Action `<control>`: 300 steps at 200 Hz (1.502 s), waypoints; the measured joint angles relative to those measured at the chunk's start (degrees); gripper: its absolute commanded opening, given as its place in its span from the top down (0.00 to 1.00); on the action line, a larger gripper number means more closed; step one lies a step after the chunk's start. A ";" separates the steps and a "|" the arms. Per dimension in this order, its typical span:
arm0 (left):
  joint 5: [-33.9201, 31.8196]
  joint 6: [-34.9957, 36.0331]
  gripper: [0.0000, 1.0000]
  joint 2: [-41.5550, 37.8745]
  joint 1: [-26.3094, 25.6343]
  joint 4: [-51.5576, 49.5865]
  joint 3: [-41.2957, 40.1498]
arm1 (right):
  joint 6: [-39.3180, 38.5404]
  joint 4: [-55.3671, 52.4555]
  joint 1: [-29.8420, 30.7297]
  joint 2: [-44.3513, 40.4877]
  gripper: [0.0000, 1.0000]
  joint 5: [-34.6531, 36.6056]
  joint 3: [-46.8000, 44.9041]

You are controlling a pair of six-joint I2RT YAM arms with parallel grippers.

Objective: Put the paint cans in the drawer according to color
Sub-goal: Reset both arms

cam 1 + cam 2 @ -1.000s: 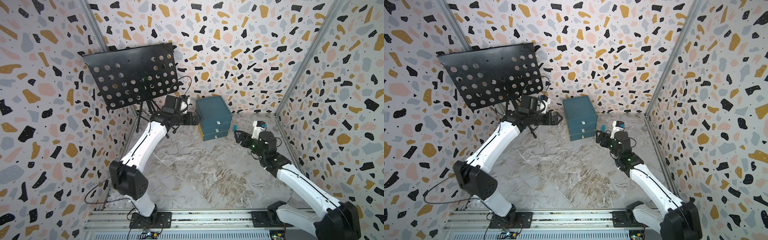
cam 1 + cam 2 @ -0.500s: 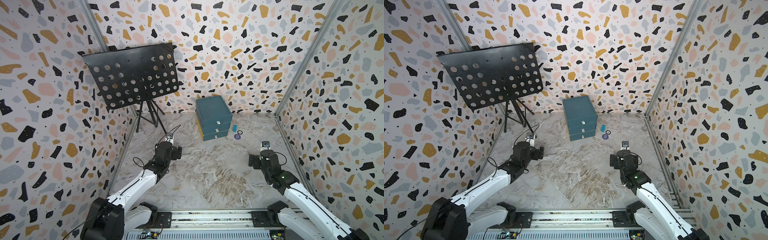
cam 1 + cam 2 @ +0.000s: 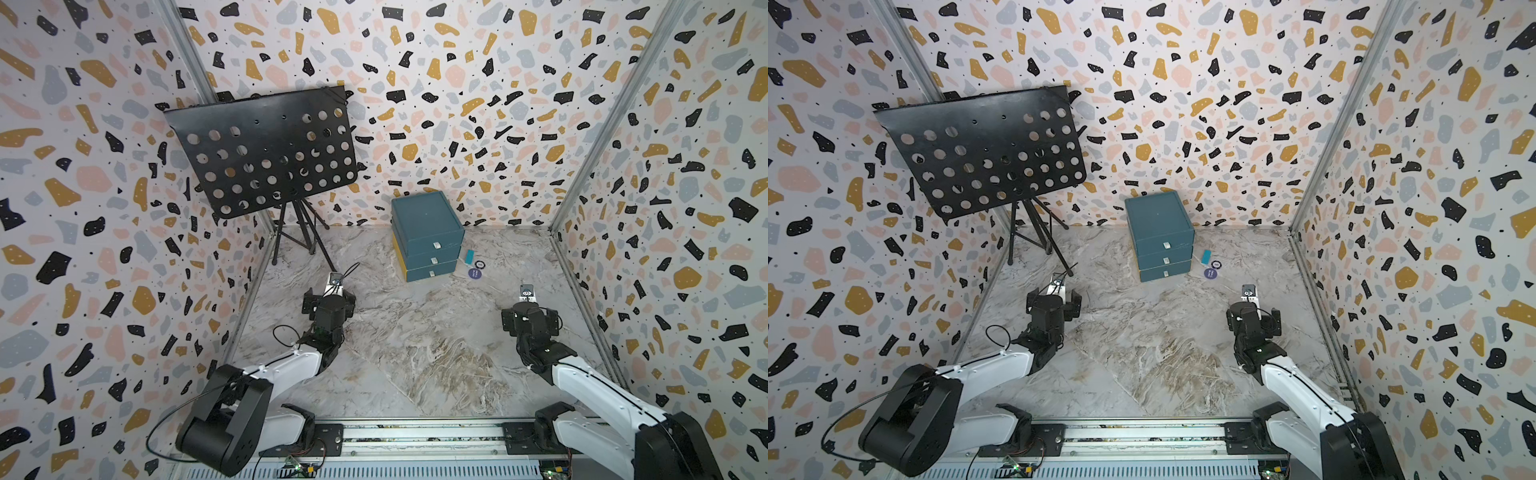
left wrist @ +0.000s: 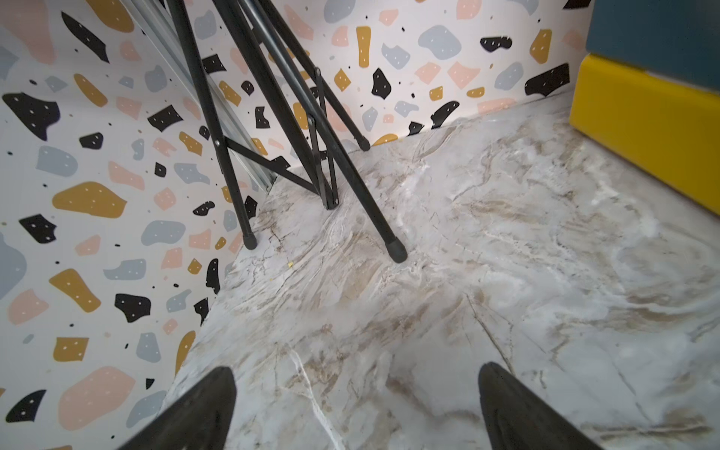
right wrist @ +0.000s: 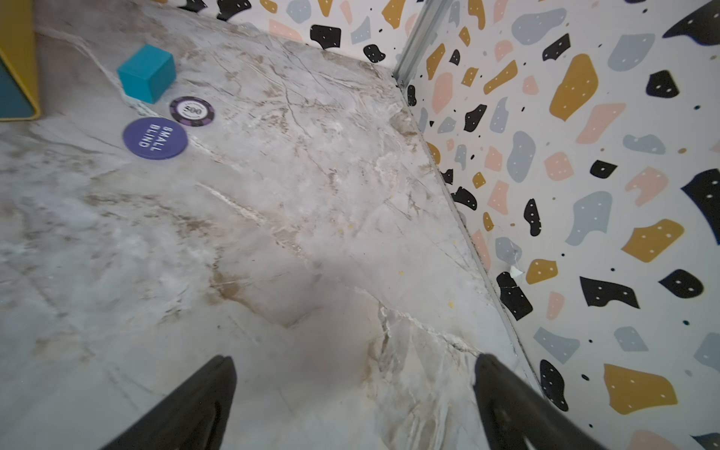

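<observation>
Arms pulled back; drawers point(image 3: 428, 237) now well ahead of left hand point(image 4: 356, 393) and right hand point(image 5: 354, 389), both wide open, empty. No cans visible, probably stowed; drawers shut.

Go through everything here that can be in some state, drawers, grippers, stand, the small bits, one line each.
Drawers: all three shut.
Left gripper: open, empty.
Right gripper: open, empty.
Music stand: upright on its tripod, tray tilted, nothing on it.
Teal block: lying beside the drawers, apart from them.
Striped chip: lying flat.
Purple chip: lying flat, lettered face up.
Paint cans: none in view.
</observation>
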 measured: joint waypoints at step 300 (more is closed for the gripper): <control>18.12 -5.03 0.00 6.49 12.13 7.48 -2.80 | -4.96 44.76 -14.43 27.69 0.00 -20.24 -4.79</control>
